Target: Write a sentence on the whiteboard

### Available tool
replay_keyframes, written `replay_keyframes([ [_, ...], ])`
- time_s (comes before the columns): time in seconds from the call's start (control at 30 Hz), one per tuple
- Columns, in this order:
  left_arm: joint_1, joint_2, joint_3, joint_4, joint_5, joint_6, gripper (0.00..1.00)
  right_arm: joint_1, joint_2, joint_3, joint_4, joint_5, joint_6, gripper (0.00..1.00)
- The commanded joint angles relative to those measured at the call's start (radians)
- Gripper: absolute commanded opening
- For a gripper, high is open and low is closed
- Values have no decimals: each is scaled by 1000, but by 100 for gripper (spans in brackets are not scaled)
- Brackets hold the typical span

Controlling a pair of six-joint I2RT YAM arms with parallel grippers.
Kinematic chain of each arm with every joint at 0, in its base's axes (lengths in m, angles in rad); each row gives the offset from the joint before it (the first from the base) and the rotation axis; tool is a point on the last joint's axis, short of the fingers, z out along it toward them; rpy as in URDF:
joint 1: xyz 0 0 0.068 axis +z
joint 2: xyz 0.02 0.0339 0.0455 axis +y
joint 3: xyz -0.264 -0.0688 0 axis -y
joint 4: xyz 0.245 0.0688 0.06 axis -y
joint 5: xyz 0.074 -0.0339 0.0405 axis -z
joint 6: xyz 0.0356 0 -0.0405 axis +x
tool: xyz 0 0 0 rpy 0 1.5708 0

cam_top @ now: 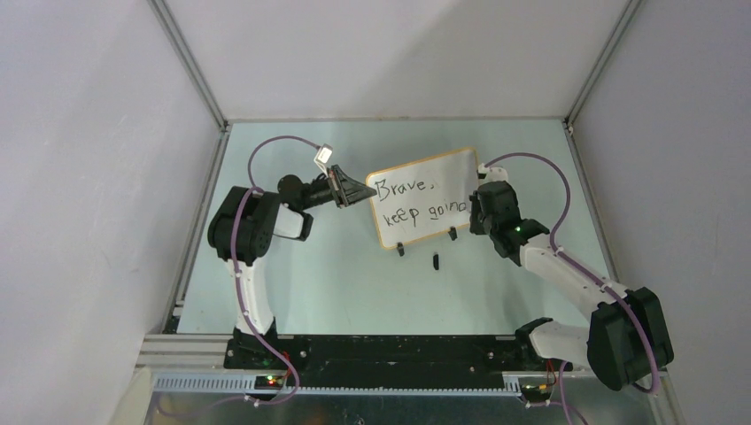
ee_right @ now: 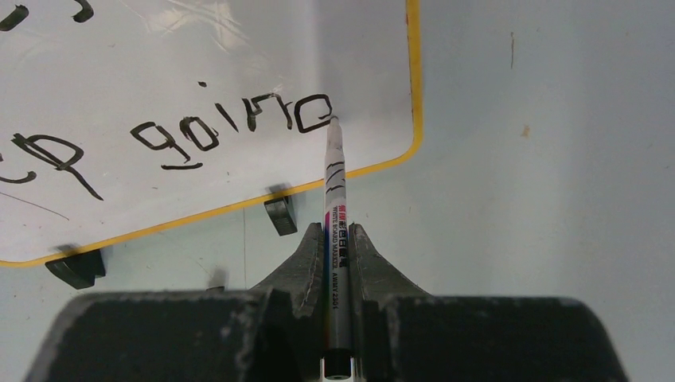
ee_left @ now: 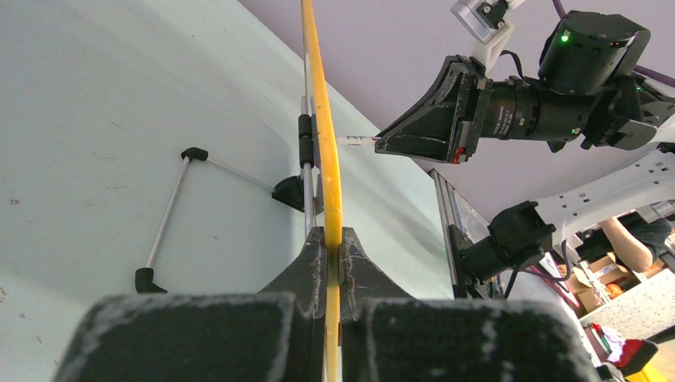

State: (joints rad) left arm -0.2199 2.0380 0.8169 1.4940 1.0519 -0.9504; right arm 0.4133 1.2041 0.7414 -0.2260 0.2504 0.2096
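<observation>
Right gripper (ee_right: 337, 232) fingers are filling the bottom of my wrist view, pinching the marker (ee_right: 333, 179) tight. Its tip is touching the whiteboard (ee_right: 334, 40) at the last letter of the sentence (ee_right: 231, 123), which is reading "Brave, keep goin" plus a closed loop (a g lacking its tail, I'd say). Left gripper (ee_left: 333, 239) is clamping the board's left edge as it's standing on the table (ee_right: 541, 199). I'm worrying about room: that loop is sitting near the orange frame (ee_right: 413, 95), so a tail could be running off the edge, and pressing hard could be twisting the board in the pinch.
</observation>
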Motion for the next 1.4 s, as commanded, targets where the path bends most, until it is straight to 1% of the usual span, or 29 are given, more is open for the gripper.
replay_keyframes([
  [0.0, -13, -29, -15, 31, 75, 24, 0, -5, 2, 45, 38, 13, 11, 0],
  [0.33, -12, -27, -13, 31, 75, 22, 0, -4, -12, 46, 50, -13, 7, 0],
  [0.87, -13, -30, -15, 31, 74, 24, 0, 1, 34, 44, -33, -14, 13, 0],
  [1.37, -12, -30, -16, 31, 74, 24, 0, 28, 36, 43, -44, -46, 6, 0],
])
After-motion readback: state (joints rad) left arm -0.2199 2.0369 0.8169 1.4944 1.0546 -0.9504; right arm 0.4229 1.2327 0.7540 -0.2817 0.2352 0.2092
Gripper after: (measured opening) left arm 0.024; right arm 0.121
